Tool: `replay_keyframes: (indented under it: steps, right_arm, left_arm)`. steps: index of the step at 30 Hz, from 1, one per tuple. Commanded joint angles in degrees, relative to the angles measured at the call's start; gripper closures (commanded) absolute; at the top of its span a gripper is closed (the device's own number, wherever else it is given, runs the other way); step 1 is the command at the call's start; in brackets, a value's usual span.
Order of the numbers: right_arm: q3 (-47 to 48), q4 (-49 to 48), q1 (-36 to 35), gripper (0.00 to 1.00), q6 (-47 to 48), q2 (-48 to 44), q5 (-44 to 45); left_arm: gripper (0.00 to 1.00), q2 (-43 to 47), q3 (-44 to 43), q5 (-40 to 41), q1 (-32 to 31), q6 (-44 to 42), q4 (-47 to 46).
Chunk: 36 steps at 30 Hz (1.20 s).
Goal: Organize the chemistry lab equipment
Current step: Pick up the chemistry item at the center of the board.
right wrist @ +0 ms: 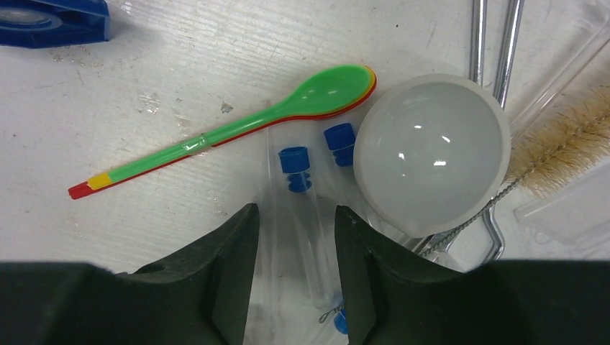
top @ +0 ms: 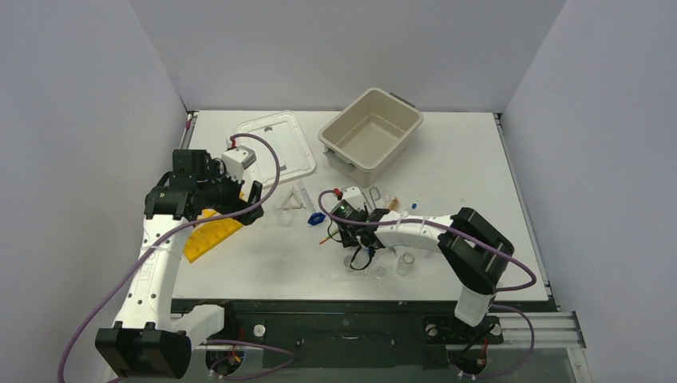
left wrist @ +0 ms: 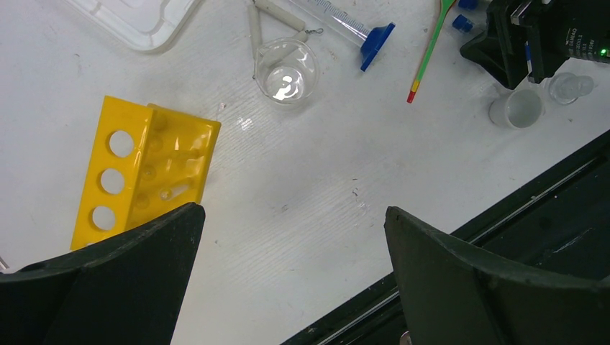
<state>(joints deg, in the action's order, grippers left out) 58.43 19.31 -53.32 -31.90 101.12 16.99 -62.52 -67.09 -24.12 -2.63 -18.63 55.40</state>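
Closest to the lens: right gripper (right wrist: 293,248), fingers parted either side of a blue-capped test tube (right wrist: 301,215) lying flat on the table (top: 447,152). No pinch on it, glass loose in the gap. Set low over the clutter at the table's middle front.

Largest first, for progress:

- Beige tub (top: 371,132) at the far middle, bare inside.
- White lid (top: 275,148) flat just left of it, off the tub.
- Yellow rack (left wrist: 144,172) tipped over near the left edge, every visible hole unfilled.
- Left gripper (left wrist: 291,237) above and beside the rack, spread fully wide, grasping nothing.
- White round dish (right wrist: 431,154) just beside a second capped tube (right wrist: 339,144), with metal tongs (right wrist: 496,43) running behind it.
- Glass dish (left wrist: 286,72) loose nearer the middle.
- Brush (right wrist: 568,136) at the white dish's right.
- Stacked spatulas (right wrist: 237,129), green uppermost, spoon ends just beside the white dish.

Judged barely begun: nothing racked, nothing gathered, everything scattered on the bare tabletop. Probably left to do: righting the rack, slotting in both tubes, then grouping the dishes, tongs, brush and spatulas.
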Motion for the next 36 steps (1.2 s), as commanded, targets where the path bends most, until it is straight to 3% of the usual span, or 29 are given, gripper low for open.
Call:
replay_keyframes:
  steps: [1, 8, 13, 20, 30, 36]
  right_arm:
    - [-0.7, -2.3, -0.1, 0.62, -0.7, 0.5, -0.4]
    - [1.8, -1.9, -0.2, 0.86, -0.9, 1.4, -1.9]
    - [10.2, 0.4, -0.2, 1.0, -0.3, 4.2, -2.9]
    - [18.4, 3.7, -0.2, 1.0, 0.3, 2.6, -1.6]
    - [21.6, 3.4, -2.7, 1.0, -3.9, -8.8, 3.7]
    - [22.1, 2.8, -4.6, 1.0, -5.2, -10.9, 7.3]
  left_arm:
    - [0.03, 0.7, -0.1, 0.3, 0.3, -0.7, -0.5]
    - [0.03, 0.9, -0.1, 0.5, 0.3, -0.5, -0.5]
    - [0.03, 0.3, 0.2, -1.3, 0.1, 1.5, -1.0]
    - [0.03, 1.3, 1.5, -4.2, 0.0, 2.7, -1.5]
    - [0.03, 2.0, 2.4, -17.1, -2.1, 9.1, -7.8]
    - [0.04, 2.3, 2.5, -19.2, -6.0, 11.5, -11.1]
